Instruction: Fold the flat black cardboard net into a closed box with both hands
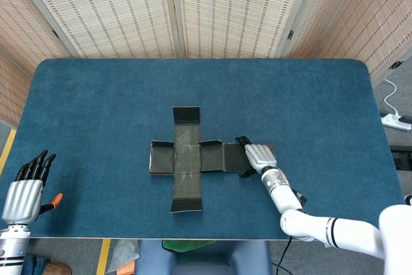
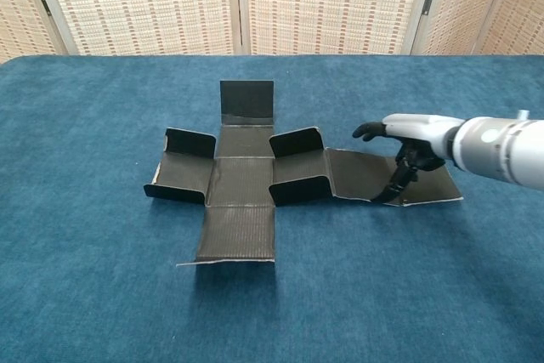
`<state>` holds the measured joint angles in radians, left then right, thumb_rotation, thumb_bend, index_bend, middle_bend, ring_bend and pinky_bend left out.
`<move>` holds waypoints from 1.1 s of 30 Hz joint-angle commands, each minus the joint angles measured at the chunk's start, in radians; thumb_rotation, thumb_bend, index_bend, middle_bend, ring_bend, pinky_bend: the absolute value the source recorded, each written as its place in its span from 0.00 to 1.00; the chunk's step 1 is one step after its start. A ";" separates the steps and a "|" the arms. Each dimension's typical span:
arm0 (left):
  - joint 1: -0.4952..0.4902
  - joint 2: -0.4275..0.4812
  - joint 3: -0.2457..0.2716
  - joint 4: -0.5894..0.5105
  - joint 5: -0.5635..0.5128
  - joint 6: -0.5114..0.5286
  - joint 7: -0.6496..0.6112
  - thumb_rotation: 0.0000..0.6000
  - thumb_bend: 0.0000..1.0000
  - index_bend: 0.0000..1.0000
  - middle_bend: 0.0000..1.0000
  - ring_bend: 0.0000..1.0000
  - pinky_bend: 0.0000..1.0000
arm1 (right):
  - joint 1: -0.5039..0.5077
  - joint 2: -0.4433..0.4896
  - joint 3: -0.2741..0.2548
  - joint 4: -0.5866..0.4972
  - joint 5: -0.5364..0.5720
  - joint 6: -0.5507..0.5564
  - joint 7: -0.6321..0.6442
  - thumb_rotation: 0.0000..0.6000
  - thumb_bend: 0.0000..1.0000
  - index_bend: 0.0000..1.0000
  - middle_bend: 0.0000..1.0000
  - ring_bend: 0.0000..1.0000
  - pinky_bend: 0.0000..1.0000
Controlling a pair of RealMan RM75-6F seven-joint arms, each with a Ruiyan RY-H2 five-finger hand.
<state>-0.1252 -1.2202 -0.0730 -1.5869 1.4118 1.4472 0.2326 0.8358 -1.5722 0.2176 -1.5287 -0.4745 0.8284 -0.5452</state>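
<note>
We see a big blue table [image 1: 96, 94], woven screens [image 1: 129, 11] at 12 o'clock, the black cardboard net [image 1: 187, 158] flat mid-table, right hand [image 1: 259, 156] open on its 3 o'clock end, left hand [image 1: 24, 192] open at 8 o'clock.

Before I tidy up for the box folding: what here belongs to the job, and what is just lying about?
Job:
- net, lying open on the table
- right hand, over the net's right panels
- left hand, at the table's near left edge, holding nothing

Lying about:
- power strip on the floor
- folding screen behind the table
</note>
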 commanded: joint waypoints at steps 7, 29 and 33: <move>-0.001 -0.002 0.000 0.004 -0.002 0.001 -0.004 1.00 0.22 0.04 0.04 0.10 0.15 | 0.077 -0.053 -0.018 0.056 0.069 0.003 -0.037 1.00 0.16 0.00 0.03 0.73 0.98; -0.001 -0.006 0.003 0.023 -0.011 -0.006 -0.019 1.00 0.22 0.04 0.04 0.10 0.15 | 0.160 -0.125 -0.058 0.128 0.156 0.038 -0.111 1.00 0.20 0.01 0.04 0.73 0.98; -0.002 -0.006 0.003 0.026 -0.011 -0.008 -0.023 1.00 0.22 0.04 0.04 0.10 0.15 | 0.166 -0.129 -0.059 0.127 0.161 0.044 -0.119 1.00 0.24 0.14 0.08 0.73 0.98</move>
<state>-0.1270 -1.2266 -0.0700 -1.5613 1.4010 1.4395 0.2101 1.0003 -1.7001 0.1590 -1.4013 -0.3152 0.8705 -0.6626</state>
